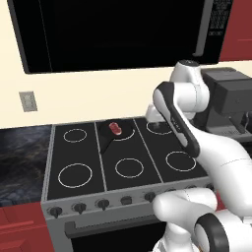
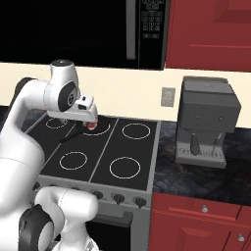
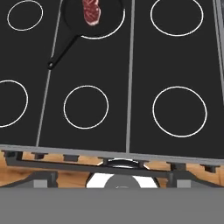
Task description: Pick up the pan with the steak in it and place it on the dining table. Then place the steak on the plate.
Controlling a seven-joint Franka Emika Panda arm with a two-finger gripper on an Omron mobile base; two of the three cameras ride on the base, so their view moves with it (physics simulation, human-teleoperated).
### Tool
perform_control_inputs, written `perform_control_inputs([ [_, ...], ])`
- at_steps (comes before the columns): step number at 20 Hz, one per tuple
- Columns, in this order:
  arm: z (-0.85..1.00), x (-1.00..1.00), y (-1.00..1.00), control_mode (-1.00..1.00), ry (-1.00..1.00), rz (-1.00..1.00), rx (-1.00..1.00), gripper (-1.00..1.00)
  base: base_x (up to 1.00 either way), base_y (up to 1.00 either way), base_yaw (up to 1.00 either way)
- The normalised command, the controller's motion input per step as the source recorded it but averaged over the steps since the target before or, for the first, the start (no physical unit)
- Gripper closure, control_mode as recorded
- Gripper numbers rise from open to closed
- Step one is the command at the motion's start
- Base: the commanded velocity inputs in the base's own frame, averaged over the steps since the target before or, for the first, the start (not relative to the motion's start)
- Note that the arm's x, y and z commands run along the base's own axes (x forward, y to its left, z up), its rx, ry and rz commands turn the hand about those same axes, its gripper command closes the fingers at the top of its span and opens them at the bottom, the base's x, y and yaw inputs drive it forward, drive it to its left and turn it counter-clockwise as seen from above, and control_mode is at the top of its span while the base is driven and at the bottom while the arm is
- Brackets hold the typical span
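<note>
The black pan (image 1: 118, 131) sits on the back middle burner of the stove (image 1: 83, 152), its long handle (image 1: 104, 145) pointing toward the front left. The red-pink steak (image 1: 115, 128) lies inside it. In the hand view the pan (image 3: 109, 19) is at the top edge, holding the steak (image 3: 91, 11), and its handle (image 3: 63, 50) runs down-left. My gripper (image 2: 91, 122) hovers high above the front of the stove, well short of the pan, holding nothing. Its fingers are not clear enough to judge. The steak (image 2: 92, 126) peeks out past the hand in the right view. The dining table and the plate are out of view.
A black microwave (image 1: 113, 29) hangs above the stove. A grey coffee machine (image 2: 208, 122) stands on the dark counter (image 2: 196, 181) to the right, with red cabinets (image 2: 206, 215) below. Knobs (image 1: 78, 207) line the stove's front edge. A wall outlet (image 1: 28, 101) is at the left.
</note>
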Motion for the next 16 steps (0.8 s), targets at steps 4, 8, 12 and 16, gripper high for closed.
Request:
perform_control_inputs([
  [4,-0.23,-0.05,0.39,-1.00,-0.01,0.00,0.00,-1.00,0.00,0.00,0.00],
  [8,-0.29,0.06,0.36,-1.00,0.00,0.00,0.00,-1.00,0.00,0.00,0.00],
  [12,-0.30,0.20,0.36,-1.00,0.00,0.00,0.00,-1.00,0.00,0.00,0.00],
  [16,-0.33,0.35,0.43,-1.00,0.00,0.00,0.00,-1.00,0.00,0.00,0.00],
])
